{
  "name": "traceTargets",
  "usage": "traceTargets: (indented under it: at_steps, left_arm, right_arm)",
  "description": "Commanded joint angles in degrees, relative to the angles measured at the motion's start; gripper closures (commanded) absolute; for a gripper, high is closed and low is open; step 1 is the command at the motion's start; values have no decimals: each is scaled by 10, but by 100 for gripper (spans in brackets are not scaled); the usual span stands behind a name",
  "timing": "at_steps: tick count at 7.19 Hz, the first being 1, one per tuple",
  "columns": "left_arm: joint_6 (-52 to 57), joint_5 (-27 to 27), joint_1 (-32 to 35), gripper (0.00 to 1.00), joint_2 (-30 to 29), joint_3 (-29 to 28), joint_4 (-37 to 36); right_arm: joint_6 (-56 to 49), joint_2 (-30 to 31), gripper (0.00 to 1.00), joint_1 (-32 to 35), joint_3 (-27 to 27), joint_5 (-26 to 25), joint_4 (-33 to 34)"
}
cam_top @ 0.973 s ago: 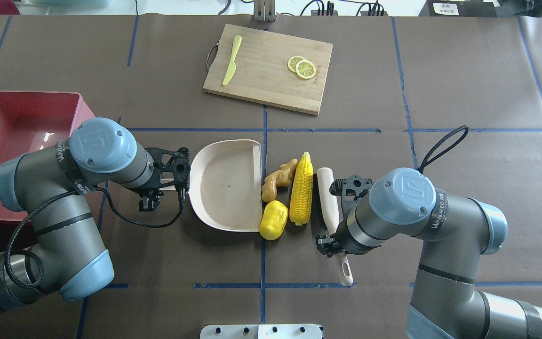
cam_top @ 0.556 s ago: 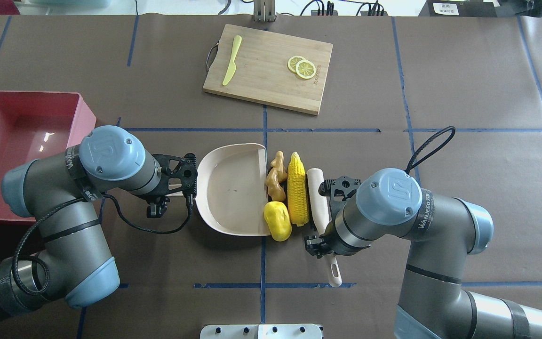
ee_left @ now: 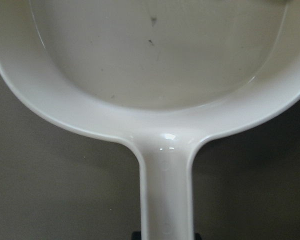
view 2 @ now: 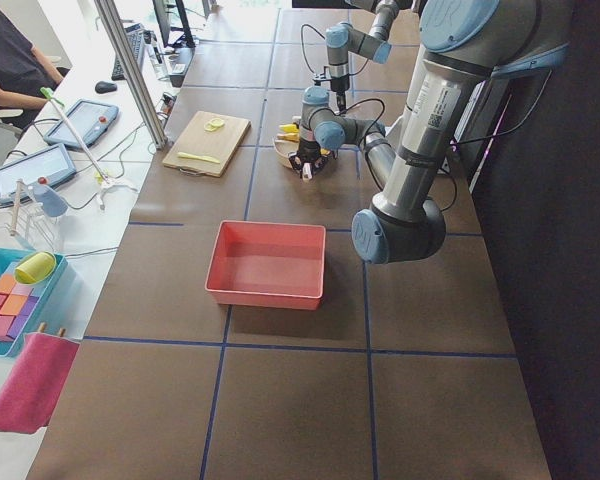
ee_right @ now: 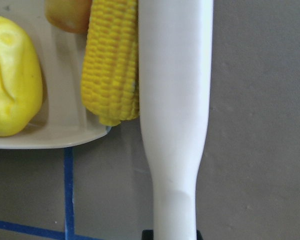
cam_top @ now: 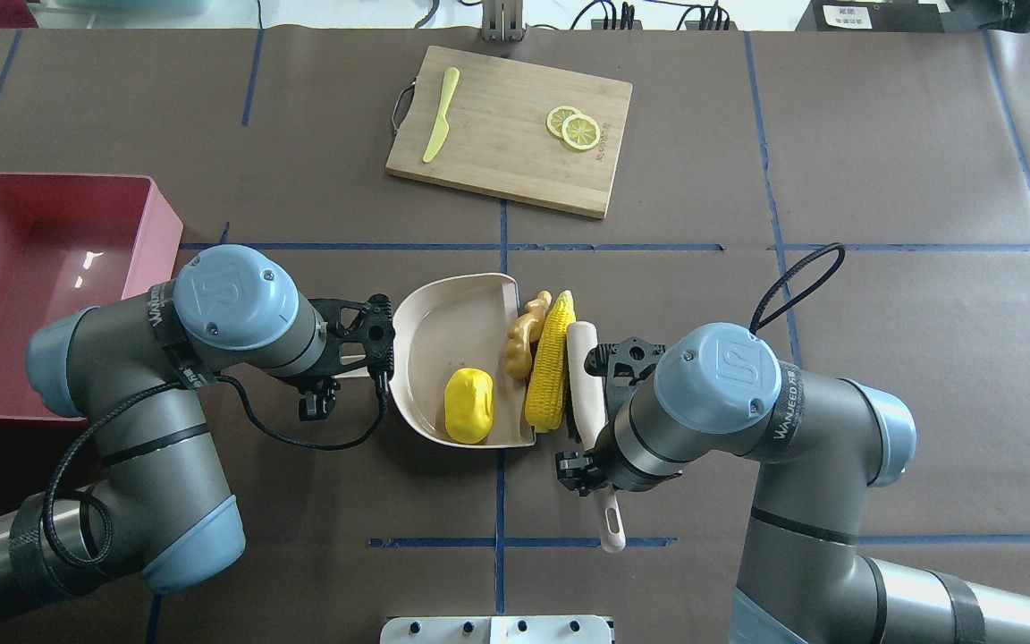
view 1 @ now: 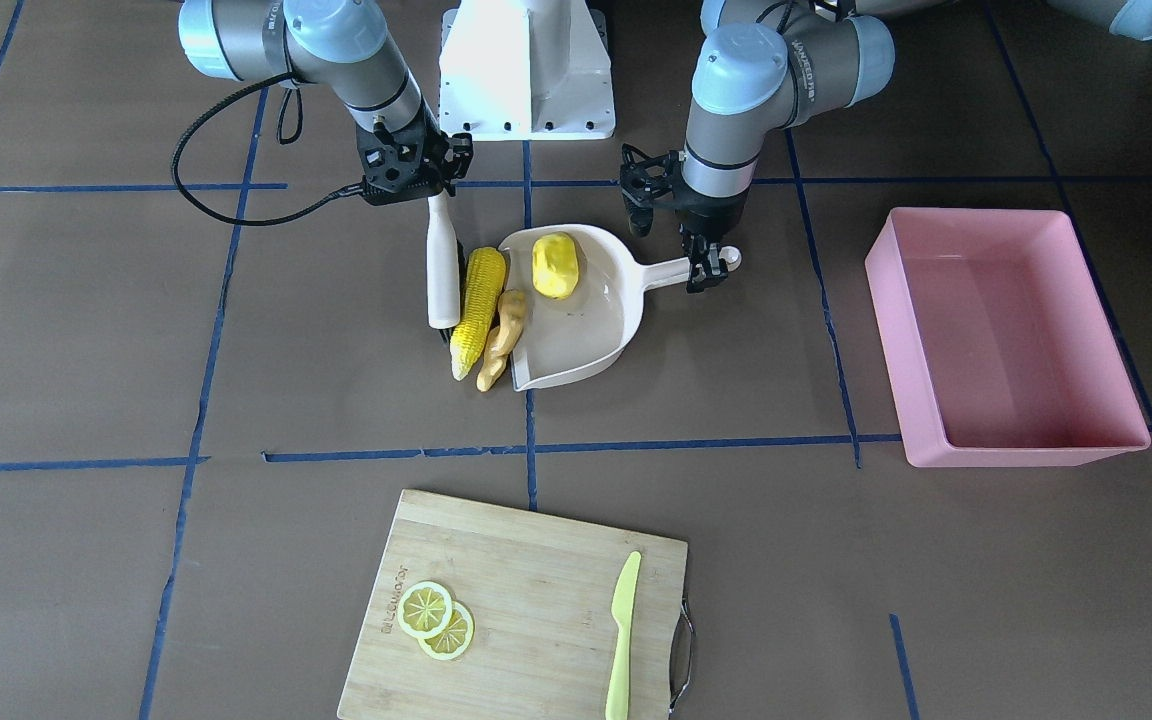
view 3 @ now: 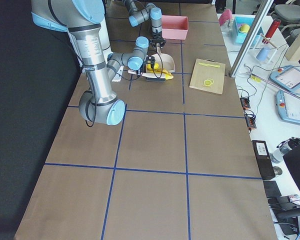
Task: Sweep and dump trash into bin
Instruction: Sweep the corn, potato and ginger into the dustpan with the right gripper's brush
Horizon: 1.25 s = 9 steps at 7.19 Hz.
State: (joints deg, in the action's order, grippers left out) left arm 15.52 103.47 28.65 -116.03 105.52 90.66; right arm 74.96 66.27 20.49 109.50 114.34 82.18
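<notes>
Largely cropped wrist-side: ginger root (ee_right: 67,14)

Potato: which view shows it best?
Overhead exterior: the potato lies unobstructed inside the dustpan. Front-facing shows it smaller; right wrist crops it; side views make it tiny; left wrist misses it.

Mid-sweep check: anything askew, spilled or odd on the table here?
Nothing spilled or damaged. Only the small yellow potato-like lump lies inside the beige plastic dustpan; the long yellow corn cob and knobbly tan ginger root sit at its lip, with the white brush against the corn.
</notes>
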Motion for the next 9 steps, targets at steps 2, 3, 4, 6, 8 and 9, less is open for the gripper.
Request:
traceTargets:
  at_steps: [2,3,4,6,8,9]
  left_arm:
    - [-16,-12,-9,85,-9,-7,-3]
    - [-16,-19,-10,85,-10,-7,-3]
    - [-16,-20,-10,85,-11,-6,-3]
    - [-27,-20,-10,85,-12,-6,-3]
    - [-30,-20,-15,85,-12,-7,-2]
    - [-31,-20,-17,85,-11,-8,0]
  right_arm:
    - [12,-25,98,-6,-19,-1,-6]
    - [12,-39,98,-6,-37,-3,-9]
    - [12,-43,98,-6,-46,-3,-9]
    - [28,-61,98,-6,-46,-3,-9]
    - [31,-66,98,-6,-41,-3,-10]
    - [30,-72,98,-6,-39,-3,-9]
